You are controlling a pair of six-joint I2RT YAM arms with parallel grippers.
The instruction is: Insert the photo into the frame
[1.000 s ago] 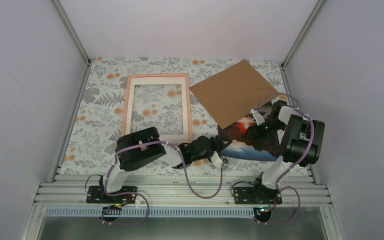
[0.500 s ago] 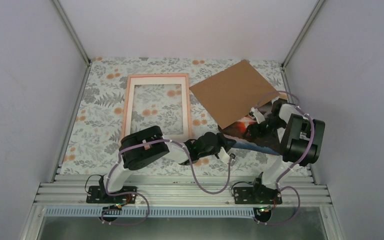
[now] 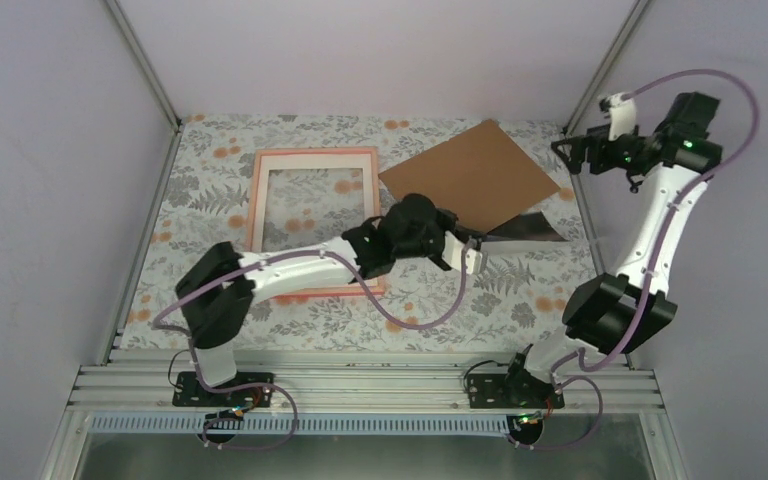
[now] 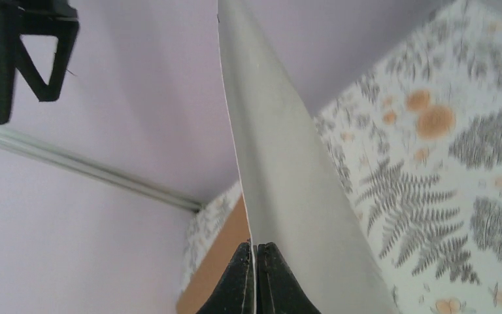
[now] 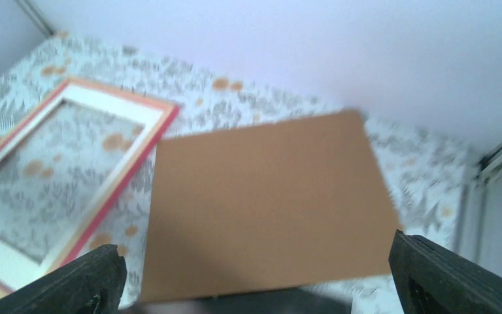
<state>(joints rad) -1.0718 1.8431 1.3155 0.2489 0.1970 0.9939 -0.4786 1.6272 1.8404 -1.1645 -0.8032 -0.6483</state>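
Photo [image 3: 525, 228] lifted, left claw [image 3: 470, 250] pinching it

Flat on tabletop [image 3: 200, 200], left-centre: frame [image 3: 315, 152] w/ mat [image 3: 315, 162] inside. Just right of it, toward far right corner — backing board [image 3: 470, 180], lying at an angle. By board's near edge — photo [image 3: 525, 230], raised off tabletop, one end pinched in left tool [image 3: 475, 252]. Right tool [image 3: 568, 155] high up, far right.

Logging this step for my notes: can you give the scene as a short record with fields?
photo: pinched at its edge by left gripper, tilted steeply, pale back showing
left gripper: shut on photo
right gripper: open, raised high at far right
frame: flat at left, white mat in it, no photo yet
board: flat, right of frame
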